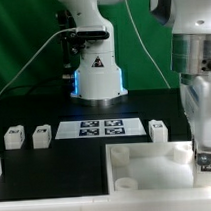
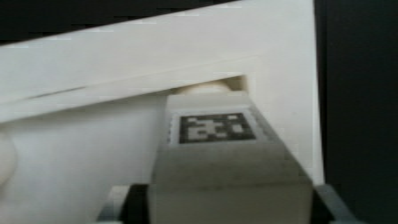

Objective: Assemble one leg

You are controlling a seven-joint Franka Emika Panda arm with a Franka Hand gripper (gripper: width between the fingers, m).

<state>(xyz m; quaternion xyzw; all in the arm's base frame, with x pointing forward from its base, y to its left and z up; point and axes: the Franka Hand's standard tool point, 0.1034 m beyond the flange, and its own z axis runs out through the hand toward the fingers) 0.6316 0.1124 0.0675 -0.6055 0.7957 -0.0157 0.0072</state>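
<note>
Pincer (image 1: 206,164) at the exterior view's right, low over the near corner of the white panel (image 1: 147,163), clamped on the leg (image 2: 217,150); dark finger pads (image 2: 128,203) visible on either flank of the post in the wrist view. Leg held roughly upright, tagged face toward the wrist camera, far end against or just beside the panel's raised inner wall; seating in a hole not discernible from either view.

Handling, as a judgement: small rigid plastic post, light, smooth-sided and hence liable to slip or twist under a loose grip; not fragile. Best taken across two opposite flat faces, toward the end away from the panel, leaving the mating end free.

Three further loose legs on the desk (image 1: 56,156): two at the exterior view's left (image 1: 14,137) (image 1: 41,135), one just right of the marker board (image 1: 159,129). Marker board (image 1: 99,128) flat near the middle, well apart from the held leg.

Desk surface black and matte. Room behind: green backdrop, white arm base (image 1: 98,76) with a blue glow, a pale cable (image 1: 31,59) trailing leftward.
</note>
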